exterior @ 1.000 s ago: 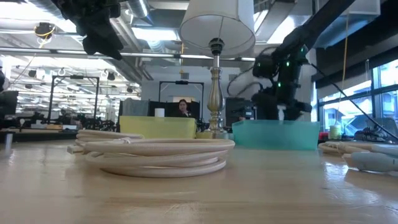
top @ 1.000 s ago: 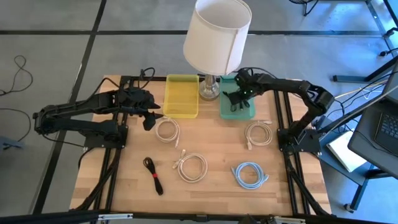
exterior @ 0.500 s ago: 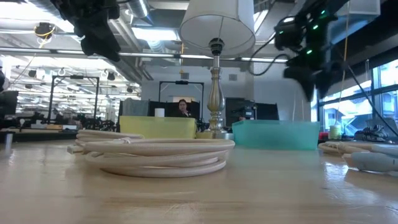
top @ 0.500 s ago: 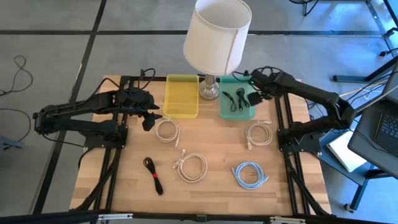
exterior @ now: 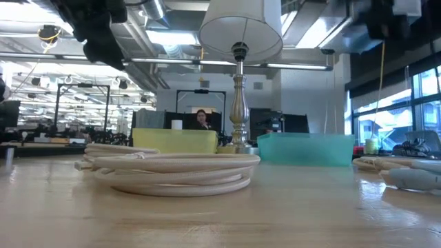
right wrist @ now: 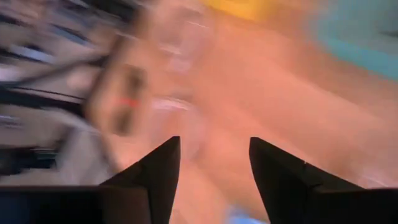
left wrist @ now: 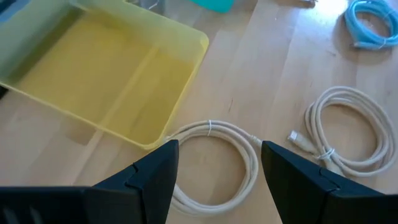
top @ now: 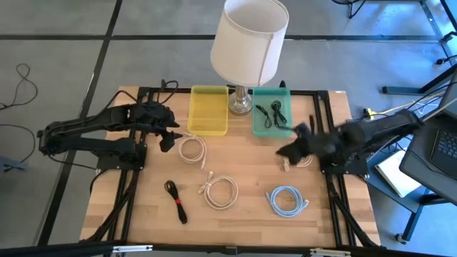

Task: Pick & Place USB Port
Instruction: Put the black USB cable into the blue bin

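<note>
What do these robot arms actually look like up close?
Both arms are dark, almost black, jointed tubes with thin black cables trailing along them. The left gripper ends in two flat, angular black fingers; the right gripper has the same wedge-shaped pair. No markings show on either one here.

Count on the bench (top: pixel 243 214): three cream cable coils, one beside the yellow bin (top: pixel 191 149), one at centre front (top: pixel 220 192), one at the right partly under the right arm (top: pixel 295 158). One light blue cable coil (top: pixel 287 200). One black cable with a red tie (top: pixel 176 200). Two bins: one yellow (top: pixel 208 111), one teal (top: pixel 271 111). Two black cables lie in the teal bin (top: pixel 270 114). One lamp with a white shade (top: pixel 248 39). Two arms: left (top: pixel 93 132), right (top: pixel 357 135).
</note>
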Controlling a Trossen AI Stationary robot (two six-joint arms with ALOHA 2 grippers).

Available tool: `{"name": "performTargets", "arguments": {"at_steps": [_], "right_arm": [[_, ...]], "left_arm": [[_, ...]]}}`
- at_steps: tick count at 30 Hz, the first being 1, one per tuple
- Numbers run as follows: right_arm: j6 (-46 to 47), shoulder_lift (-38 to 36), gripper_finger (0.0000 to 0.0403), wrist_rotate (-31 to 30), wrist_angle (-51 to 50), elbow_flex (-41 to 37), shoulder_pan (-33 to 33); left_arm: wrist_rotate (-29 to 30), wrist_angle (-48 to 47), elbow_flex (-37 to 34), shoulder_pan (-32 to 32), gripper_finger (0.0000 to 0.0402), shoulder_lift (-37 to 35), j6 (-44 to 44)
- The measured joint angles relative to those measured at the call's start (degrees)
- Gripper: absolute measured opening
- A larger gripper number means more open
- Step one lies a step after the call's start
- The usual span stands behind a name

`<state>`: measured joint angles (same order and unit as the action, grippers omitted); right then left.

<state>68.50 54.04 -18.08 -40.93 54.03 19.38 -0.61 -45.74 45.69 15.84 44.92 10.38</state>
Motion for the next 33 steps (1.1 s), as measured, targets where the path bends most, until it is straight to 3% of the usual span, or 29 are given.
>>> {"name": "performTargets", "arguments": {"at_steps": [4, 8, 11, 13, 19, 25, 29, 33], "right_arm": [[-6.5, 5.5, 0.017, -19.3, 25.1, -4.7, 12.8], [-24.9, 14.3, 0.0144, -36.0, 51.5, -7.6, 17.3], [-41.2, 20.0, 0.0123, -43.1, 65.6, -7.7, 17.1], [-51.3, 22.2, 0.0109, -44.4, 70.2, -6.5, 16.3], [-77.6, 22.1, 0.0076, -48.8, 71.5, -2.2, 15.2], [-87.8, 17.4, 0.0067, -51.4, 70.9, -0.4, 15.3], [-87.7, 12.7, 0.0068, -51.6, 65.4, -0.8, 16.0], [-83.4, 9.1, 0.0066, -51.5, 57.6, -0.9, 16.2]], "left_arm": [[-1.0, 0.0, 0.0, 0.0, 0.0223, -2.7, -0.6], [-5.0, 0.4, 0.0, 0.0, 0.0223, -6.7, 0.0], [-8.6, 1.3, -0.1, -0.1, 0.0223, -10.0, 2.8], [-11.0, 1.3, -0.6, -0.6, 0.0223, -12.5, 6.8], [-11.5, 6.1, -5.2, -6.2, 0.0223, -21.0, 25.9], [-3.5, 27.7, -15.9, -20.2, 0.0219, -24.3, 43.5], [7.9, 42.0, -22.1, -35.8, 0.0199, -18.0, 51.3], [20.4, 51.5, -22.2, -51.7, 0.0176, -6.5, 59.0]]}}
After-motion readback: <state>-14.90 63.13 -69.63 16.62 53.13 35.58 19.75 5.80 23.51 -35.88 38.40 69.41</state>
